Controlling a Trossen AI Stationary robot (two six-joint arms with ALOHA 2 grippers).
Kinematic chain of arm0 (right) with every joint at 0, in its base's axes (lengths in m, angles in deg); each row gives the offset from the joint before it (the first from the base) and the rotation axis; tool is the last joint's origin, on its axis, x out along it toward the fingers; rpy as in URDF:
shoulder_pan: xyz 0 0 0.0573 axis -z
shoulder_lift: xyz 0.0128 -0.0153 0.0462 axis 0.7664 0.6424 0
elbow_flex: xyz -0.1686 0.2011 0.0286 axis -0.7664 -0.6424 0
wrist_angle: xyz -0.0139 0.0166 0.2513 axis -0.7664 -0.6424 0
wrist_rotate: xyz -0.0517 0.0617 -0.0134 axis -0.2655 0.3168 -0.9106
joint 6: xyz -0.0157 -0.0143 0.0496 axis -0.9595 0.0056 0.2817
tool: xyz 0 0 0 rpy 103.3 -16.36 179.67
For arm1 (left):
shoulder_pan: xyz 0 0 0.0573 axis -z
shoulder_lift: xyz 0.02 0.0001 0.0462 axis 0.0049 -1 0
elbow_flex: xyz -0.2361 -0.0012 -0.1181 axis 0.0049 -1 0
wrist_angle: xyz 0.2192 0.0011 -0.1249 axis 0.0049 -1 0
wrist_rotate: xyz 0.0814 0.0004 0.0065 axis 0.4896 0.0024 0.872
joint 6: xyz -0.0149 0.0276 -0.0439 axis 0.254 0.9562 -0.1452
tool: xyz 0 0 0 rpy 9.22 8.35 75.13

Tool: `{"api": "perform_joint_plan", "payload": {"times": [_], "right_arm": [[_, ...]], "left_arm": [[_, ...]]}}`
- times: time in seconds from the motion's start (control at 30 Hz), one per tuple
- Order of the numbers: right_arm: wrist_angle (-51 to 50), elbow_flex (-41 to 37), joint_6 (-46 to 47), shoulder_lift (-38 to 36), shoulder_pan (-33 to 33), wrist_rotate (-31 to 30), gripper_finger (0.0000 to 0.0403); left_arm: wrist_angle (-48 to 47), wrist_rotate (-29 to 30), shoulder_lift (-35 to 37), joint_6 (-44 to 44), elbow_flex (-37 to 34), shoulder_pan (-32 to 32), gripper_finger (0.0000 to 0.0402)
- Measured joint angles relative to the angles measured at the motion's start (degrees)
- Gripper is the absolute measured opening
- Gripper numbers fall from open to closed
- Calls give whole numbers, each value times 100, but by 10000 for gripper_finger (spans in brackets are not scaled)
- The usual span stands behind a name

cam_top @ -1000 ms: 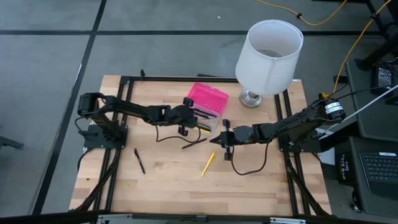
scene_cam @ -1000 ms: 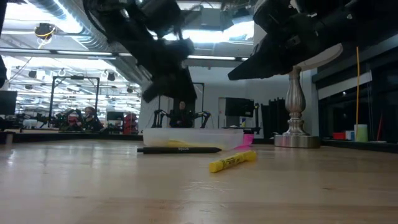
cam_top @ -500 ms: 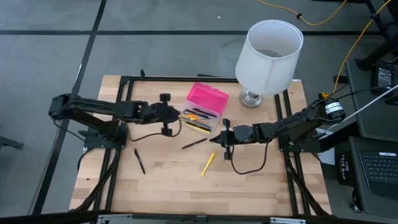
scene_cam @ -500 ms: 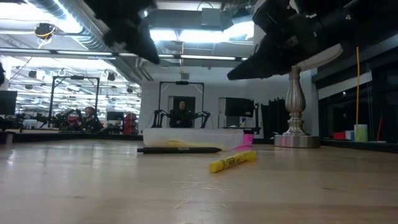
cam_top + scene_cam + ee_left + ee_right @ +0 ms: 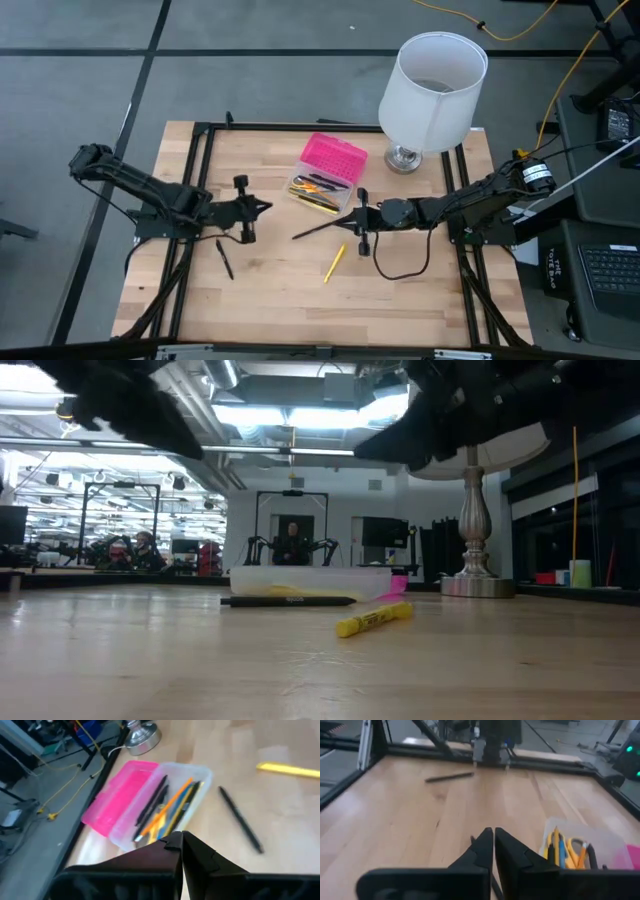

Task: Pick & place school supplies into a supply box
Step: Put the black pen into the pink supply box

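Note:
The supply box lies open near the table's far side, its pink half (image 5: 336,158) beside its clear half (image 5: 317,191), which holds several pens and pencils (image 5: 165,810). On the bare wood lie a black pen (image 5: 314,230), a yellow highlighter (image 5: 334,262) and a second black pen (image 5: 224,258). My left gripper (image 5: 262,207) is shut, left of the box and above the table. My right gripper (image 5: 345,223) is shut and hovers over the right end of the middle black pen (image 5: 290,600). Both grippers hold nothing.
A white lamp (image 5: 432,88) stands on its metal foot (image 5: 404,157) at the far right corner, close to the box. A black frame (image 5: 200,150) rims the table. Bare wood lies along the near edge (image 5: 320,310).
My left arm has drawn back from over the supply box toward the table's left edge, uncovering the clear half and the pens in it. My right gripper has risen a little above the middle black pen. The pens and the highlighter on the table have stayed in place.

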Motion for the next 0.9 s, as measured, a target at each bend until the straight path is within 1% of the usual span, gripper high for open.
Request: {"api": "perform_joint_plan", "payload": {"times": [0.1,0.2,0.33,0.43,0.53,0.67,0.9], "right_arm": [[-100,221,26,2,0,139,22],[-409,570,-4,84,-4,277,18],[-1112,1095,-129,265,-9,291,15],[-1818,1491,-189,456,-7,298,15],[-2541,1913,-357,651,36,307,19],[-3460,2507,-445,936,72,307,34],[-4131,3309,-772,1486,120,349,72]], "left_arm": [[552,34,165,-173,-385,332,1],[1248,39,246,-191,-769,604,1],[1958,154,282,-228,-1205,841,3],[2293,173,284,-230,-1395,920,1],[2354,120,282,-116,-1481,939,1],[2349,110,282,-167,-1485,938,5],[2350,64,282,-171,-1485,935,2]]}}
